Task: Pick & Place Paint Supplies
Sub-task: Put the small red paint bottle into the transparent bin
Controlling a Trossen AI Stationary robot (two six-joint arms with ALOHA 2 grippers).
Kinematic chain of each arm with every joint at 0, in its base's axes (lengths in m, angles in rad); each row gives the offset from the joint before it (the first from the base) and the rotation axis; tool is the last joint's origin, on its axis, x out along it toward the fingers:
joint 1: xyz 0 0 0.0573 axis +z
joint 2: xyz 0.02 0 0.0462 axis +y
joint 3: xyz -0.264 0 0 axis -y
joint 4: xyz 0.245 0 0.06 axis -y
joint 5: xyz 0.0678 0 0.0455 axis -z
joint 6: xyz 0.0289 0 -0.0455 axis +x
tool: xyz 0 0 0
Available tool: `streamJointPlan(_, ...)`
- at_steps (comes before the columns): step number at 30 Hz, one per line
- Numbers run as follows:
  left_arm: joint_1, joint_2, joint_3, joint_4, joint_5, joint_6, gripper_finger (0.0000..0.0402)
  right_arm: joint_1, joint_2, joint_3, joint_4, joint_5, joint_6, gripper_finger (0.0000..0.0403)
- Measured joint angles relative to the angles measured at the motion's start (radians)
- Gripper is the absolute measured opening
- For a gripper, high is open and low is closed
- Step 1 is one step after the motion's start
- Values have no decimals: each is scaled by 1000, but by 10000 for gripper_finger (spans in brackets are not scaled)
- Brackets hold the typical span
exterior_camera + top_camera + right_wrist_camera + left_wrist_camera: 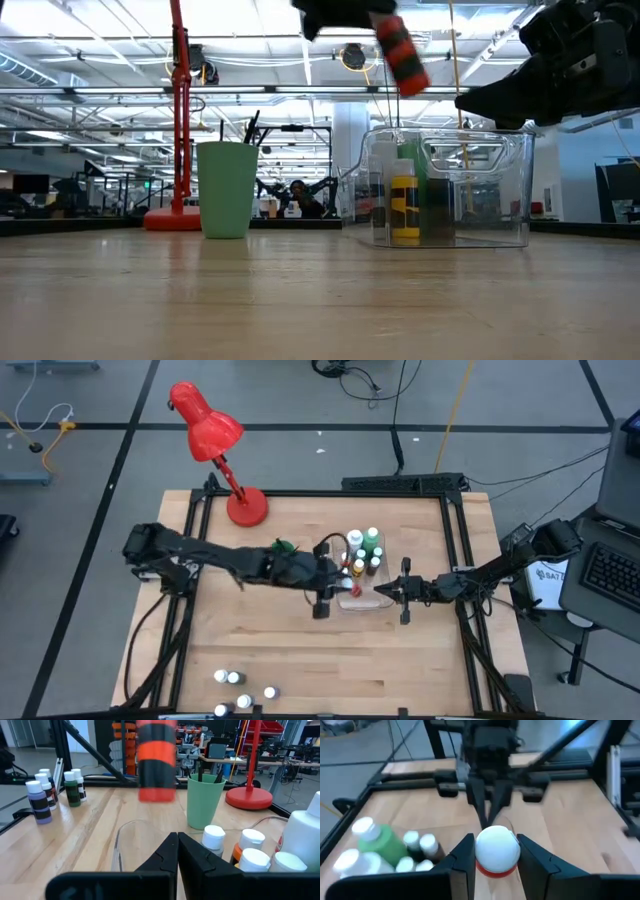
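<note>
A clear container [362, 602] stands at mid-table with several white-capped paint bottles [366, 550] in its far part. Over its near part my left gripper [345, 582] is shut on a red paint bottle with a black label [402, 55], which hangs above the container's rim [450, 133]. My right gripper [384, 591] is shut and points level toward the table's left, at the container's right rim. In the left wrist view it faces my left gripper [495, 842]. My left gripper pinches the red bottle at its white cap [497, 847] between its two fingers [465, 857]. The fingers slant down from the table's left. The bottle hangs tilted below them, its red body [156, 765] lifted clear above the container. My right gripper: whether it touches the container's rim, I cannot tell.
A green cup [225, 190] holding dark brushes stands left of the container. The red desk lamp [215, 435] has its base [247, 508] at the far left. More bottles [235, 680] stand at the table's near edge, left of the middle. Bare wood lies between.
</note>
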Motion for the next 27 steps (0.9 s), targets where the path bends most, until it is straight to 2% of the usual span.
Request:
streamJointPlan(9,96,154,1,98,13,-20,98,0,-1,-1,27,0,-26,4)
streamJointPlan(15,143,209,0,84,14,-41,98,21,-2,-1,87,-27,-89,4)
streamJointPlan(21,153,254,5,141,10,-50,98,57,-2,-1,104,-25,-129,4)
streamJointPlan(27,160,288,2,106,-14,-50,98,61,-2,-1,114,-23,-130,4)
